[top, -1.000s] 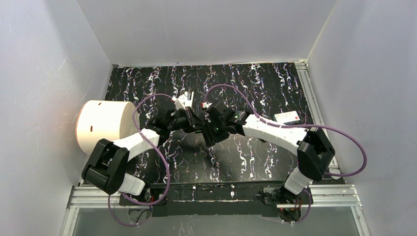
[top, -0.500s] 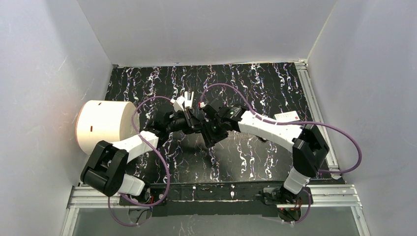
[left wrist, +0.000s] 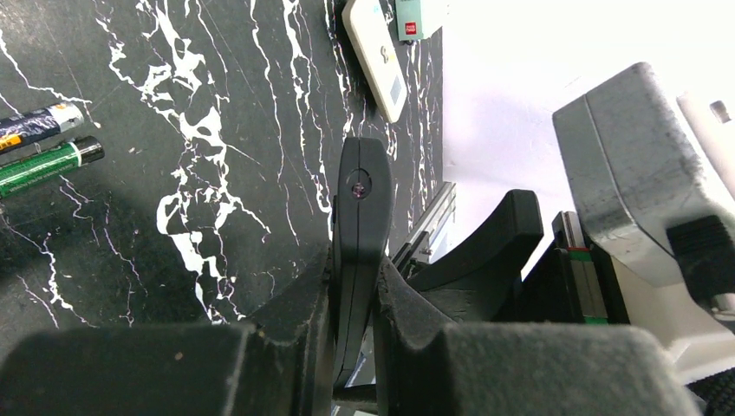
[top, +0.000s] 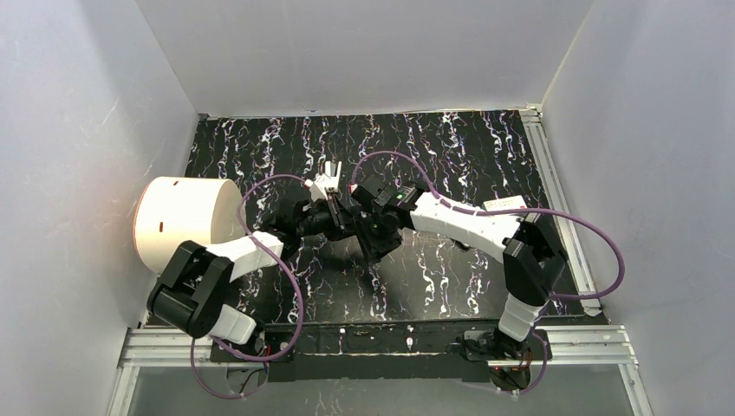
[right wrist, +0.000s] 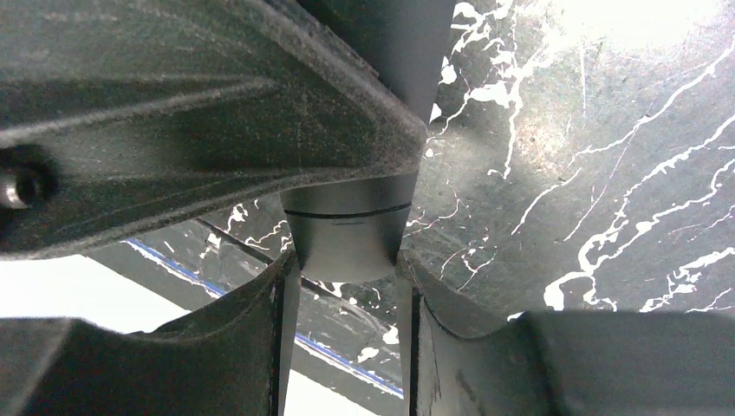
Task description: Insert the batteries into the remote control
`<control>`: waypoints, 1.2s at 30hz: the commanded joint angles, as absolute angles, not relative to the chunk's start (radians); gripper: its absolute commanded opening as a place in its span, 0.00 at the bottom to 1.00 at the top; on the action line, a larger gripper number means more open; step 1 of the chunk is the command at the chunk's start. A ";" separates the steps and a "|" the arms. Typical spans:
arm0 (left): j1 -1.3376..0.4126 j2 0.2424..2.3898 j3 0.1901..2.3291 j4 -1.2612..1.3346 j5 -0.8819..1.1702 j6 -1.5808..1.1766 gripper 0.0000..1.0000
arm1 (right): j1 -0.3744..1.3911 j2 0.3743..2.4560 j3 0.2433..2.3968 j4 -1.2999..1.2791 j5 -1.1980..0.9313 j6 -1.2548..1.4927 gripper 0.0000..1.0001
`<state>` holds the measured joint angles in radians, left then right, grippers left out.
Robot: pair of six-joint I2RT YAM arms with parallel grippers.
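Note:
My left gripper (left wrist: 355,264) is shut on a black remote control (left wrist: 360,204), held edge-on above the mat. My right gripper (right wrist: 347,260) is shut on one end of the same remote (right wrist: 347,230), with a left finger (right wrist: 199,130) close above it. In the top view the two grippers meet mid-table, the left gripper (top: 334,217) beside the right gripper (top: 364,224). Two batteries lie side by side on the mat in the left wrist view: a dark blue one (left wrist: 39,126) and a green one (left wrist: 48,165). A black battery is not in view.
A large white cylinder (top: 186,221) stands at the left edge of the black marbled mat (top: 433,147). A white box (left wrist: 377,56) lies at the right, partly under my right arm in the top view (top: 504,204). Metal rails (top: 555,173) border the mat.
My right arm has swung its elbow left and inward, now covering more of the white box. Both grippers stay closed on the black remote and have barely moved.

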<state>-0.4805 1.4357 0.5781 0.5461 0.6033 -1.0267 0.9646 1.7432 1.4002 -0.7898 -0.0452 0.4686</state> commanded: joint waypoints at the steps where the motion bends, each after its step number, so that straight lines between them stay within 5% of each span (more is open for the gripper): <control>1: -0.532 1.419 0.612 0.615 0.865 -1.195 0.00 | 0.947 1.775 1.448 -0.659 0.062 0.466 0.46; 8: -0.532 1.485 0.695 0.622 0.932 -1.233 0.00 | 0.954 1.705 1.279 -0.646 0.085 0.449 0.44; 36: -0.528 1.685 0.728 0.709 0.908 -1.195 0.00 | 0.954 1.682 1.361 -0.799 0.187 0.474 0.52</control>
<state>-0.5014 1.6855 0.6857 0.6823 0.7536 -1.1381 0.9634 1.6711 1.3201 -0.8120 0.0887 0.4904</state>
